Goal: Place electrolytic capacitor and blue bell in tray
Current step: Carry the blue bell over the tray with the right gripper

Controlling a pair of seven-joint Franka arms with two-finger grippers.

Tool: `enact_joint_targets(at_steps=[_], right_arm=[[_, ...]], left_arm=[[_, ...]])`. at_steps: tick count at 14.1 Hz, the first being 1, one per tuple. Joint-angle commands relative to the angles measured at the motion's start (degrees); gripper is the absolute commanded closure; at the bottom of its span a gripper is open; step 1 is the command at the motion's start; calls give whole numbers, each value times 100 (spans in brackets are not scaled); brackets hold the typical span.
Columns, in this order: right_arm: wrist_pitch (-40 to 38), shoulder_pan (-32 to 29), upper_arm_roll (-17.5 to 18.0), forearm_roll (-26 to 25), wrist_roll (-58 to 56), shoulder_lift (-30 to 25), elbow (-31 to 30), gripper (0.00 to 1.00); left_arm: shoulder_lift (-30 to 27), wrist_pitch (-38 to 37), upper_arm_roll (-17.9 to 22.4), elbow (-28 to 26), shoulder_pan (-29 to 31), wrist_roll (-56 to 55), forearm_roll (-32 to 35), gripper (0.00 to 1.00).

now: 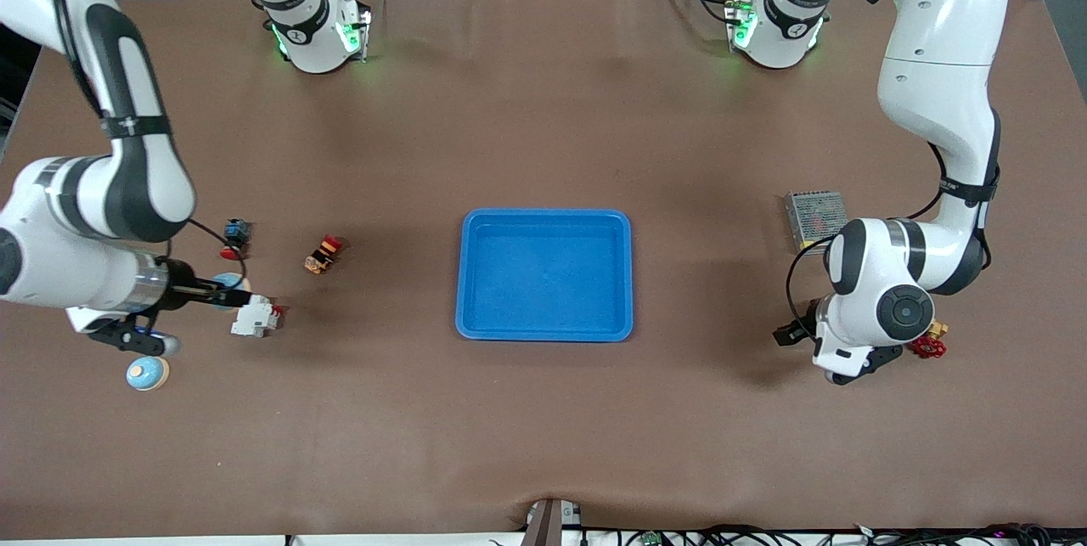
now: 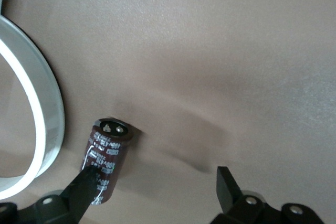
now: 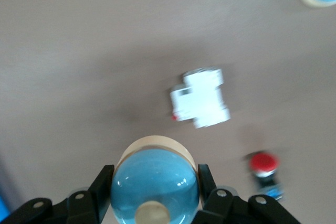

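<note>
The blue tray (image 1: 545,274) sits empty mid-bench while the right gripper (image 3: 155,192), over the right arm's end, pinches the blue bell (image 3: 155,183), and the left gripper (image 2: 157,195) hangs spread around the electrolytic capacitor (image 2: 106,161) lying at the left arm's end, so neither part is delivered.

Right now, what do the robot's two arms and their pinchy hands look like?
Both arms are glossy white with rounded black joints and black bands; green lights glow on their bases. A thin black cable runs along each forearm. The left gripper has two flat black fingers fixed with silver screws. The right gripper has the same black fingers and screws.
</note>
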Motion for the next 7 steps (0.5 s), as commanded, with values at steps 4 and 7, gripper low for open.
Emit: enact_joint_targets(at_steps=[4, 7], right_arm=[[32, 1245, -76, 75, 2497, -156, -75, 100], [58, 1816, -76, 66, 3544, -156, -66, 100]], left_arm=[[-136, -15, 3, 96, 100, 10, 105, 0], [-154, -155, 12, 96, 127, 10, 113, 0]])
